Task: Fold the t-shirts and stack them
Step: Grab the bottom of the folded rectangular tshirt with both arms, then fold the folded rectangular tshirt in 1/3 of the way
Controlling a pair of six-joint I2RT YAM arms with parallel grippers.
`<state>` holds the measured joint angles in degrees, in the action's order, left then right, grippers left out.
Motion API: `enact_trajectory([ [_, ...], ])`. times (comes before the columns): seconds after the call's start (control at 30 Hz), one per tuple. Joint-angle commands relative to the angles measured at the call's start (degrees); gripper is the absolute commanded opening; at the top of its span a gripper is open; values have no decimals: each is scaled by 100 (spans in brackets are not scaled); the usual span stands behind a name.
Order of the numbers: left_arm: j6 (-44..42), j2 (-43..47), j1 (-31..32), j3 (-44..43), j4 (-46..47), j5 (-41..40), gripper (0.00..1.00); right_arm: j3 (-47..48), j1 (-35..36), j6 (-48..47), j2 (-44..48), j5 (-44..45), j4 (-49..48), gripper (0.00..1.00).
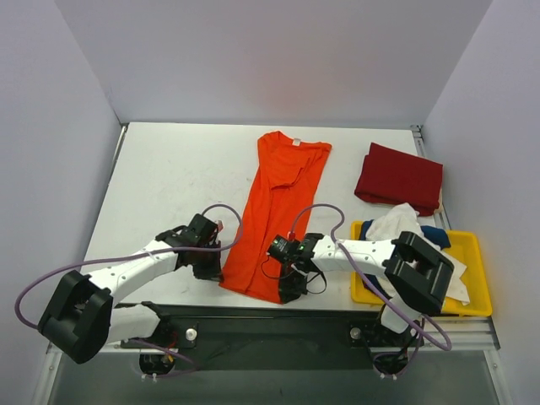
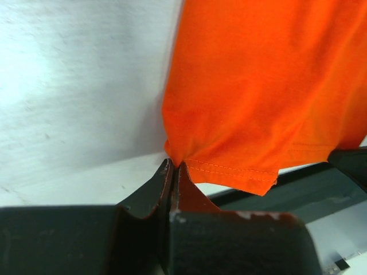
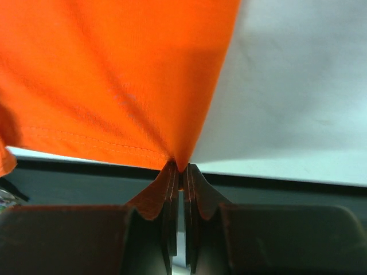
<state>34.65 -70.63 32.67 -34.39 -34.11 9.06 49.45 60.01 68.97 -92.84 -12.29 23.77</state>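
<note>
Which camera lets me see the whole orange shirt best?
The top camera: the orange shirt lies there whole, collar to hem, on the table. Each wrist camera shows only a bottom corner, pinched by the left gripper and the right gripper.

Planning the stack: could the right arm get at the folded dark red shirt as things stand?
Probably not right now: the right gripper is shut on the near hem of the orange shirt. Once freed, likely yes; the dark red shirt lies uncovered on its side.
</note>
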Motion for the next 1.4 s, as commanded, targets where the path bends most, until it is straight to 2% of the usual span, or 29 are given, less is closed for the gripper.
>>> enact_trajectory([
  [0.0, 278, 461, 126, -103, -323, 175, 0, -172, 37, -59, 520, 34, 909, 0],
  [0.3, 832, 1174, 214, -462, -781, 447, 0, 187, 11, -130, 1320, 148, 1884, 0],
  [0.47, 885, 885, 205, -1060, -650, 387, 0, 284, -331, -138, 1768, 306, 2018, 0],
  [0.6, 859, 289, 214, -1482, -308, 368, 0, 381, -1041, -611, 1787, 333, 2018, 0],
  [0.97, 587, -1391, 135, -3037, 114, 122, 0, 1558, -2597, -1982, 786, 140, 2079, 0],
  [1.37, 261, -3210, -313, -4760, 115, 140, 0, 3130, -3820, -3117, -690, -176, 2211, 0],
])
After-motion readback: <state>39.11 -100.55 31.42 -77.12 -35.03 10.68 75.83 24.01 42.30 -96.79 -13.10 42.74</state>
